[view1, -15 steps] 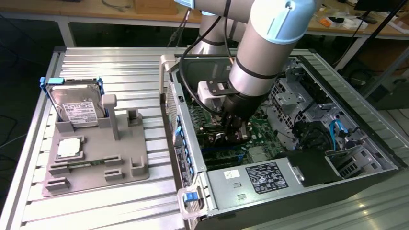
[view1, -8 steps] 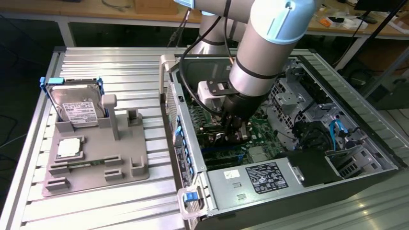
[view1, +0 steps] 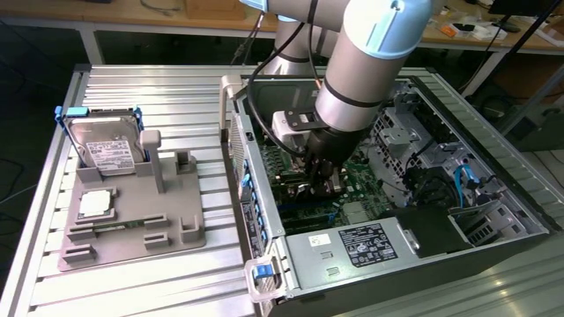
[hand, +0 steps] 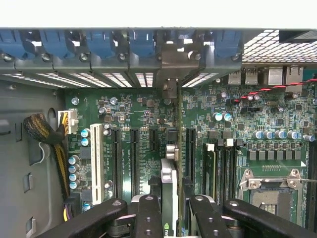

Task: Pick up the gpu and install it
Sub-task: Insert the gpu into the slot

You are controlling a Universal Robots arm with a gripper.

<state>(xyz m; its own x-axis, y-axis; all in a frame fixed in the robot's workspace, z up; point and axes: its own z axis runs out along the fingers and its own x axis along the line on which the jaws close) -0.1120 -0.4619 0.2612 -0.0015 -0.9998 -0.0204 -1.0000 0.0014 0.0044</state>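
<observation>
Gripper (hand: 172,210) clamped on gpu (hand: 169,181), card edge-on between its fingers (hand: 148,215) above motherboard (hand: 133,111)

gpu (hand: 168,193), thin, edge-on, upright over motherboard slots (hand: 134,158), possibly touching

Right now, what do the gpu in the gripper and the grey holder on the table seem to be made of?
The gpu: seen edge-on, shiny silvery edge, likely metal, against a dark card. The grey holder: matte, even grey, blocky, probably plastic; cannot be sure.
</observation>
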